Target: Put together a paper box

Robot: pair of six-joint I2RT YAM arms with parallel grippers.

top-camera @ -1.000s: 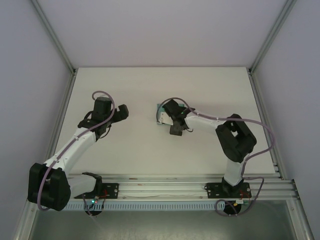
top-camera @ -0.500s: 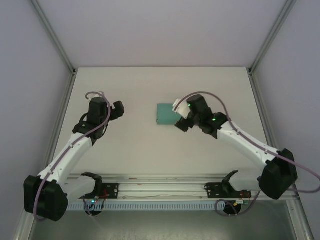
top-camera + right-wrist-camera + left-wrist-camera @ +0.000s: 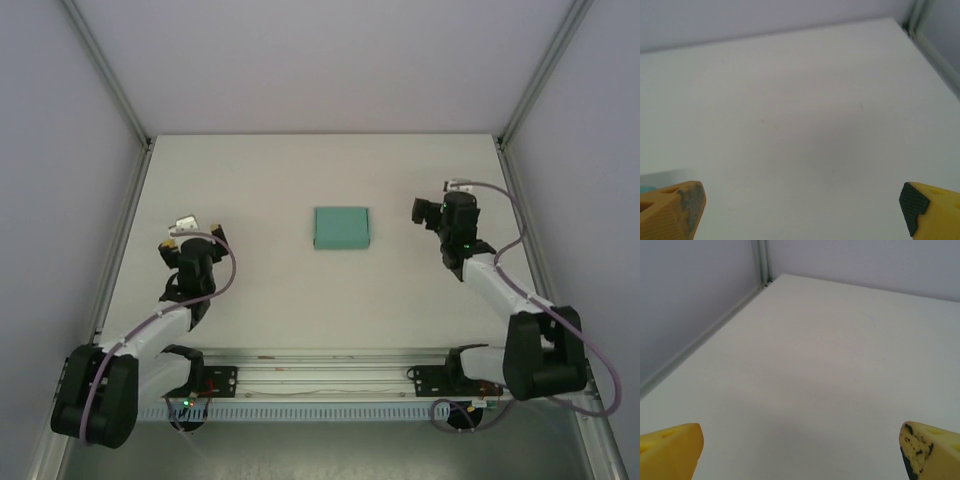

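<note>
Paper box (image 3: 341,228): looks fully folded, flat on surface (image 3: 260,170).
Left gripper (image 3: 800,454): open, empty, well left of box.
Right gripper (image 3: 800,210): open, empty, well right.
Advice: park arms without nudging box.

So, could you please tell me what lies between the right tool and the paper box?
Just bare white table lies between the right tool and the paper box; the top external view shows that stretch plainly.

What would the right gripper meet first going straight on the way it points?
Probably the bare white tabletop: the open right gripper angles down toward it. The teal-green paper box sits off to its left, out of line. Depth is hard to judge.
</note>
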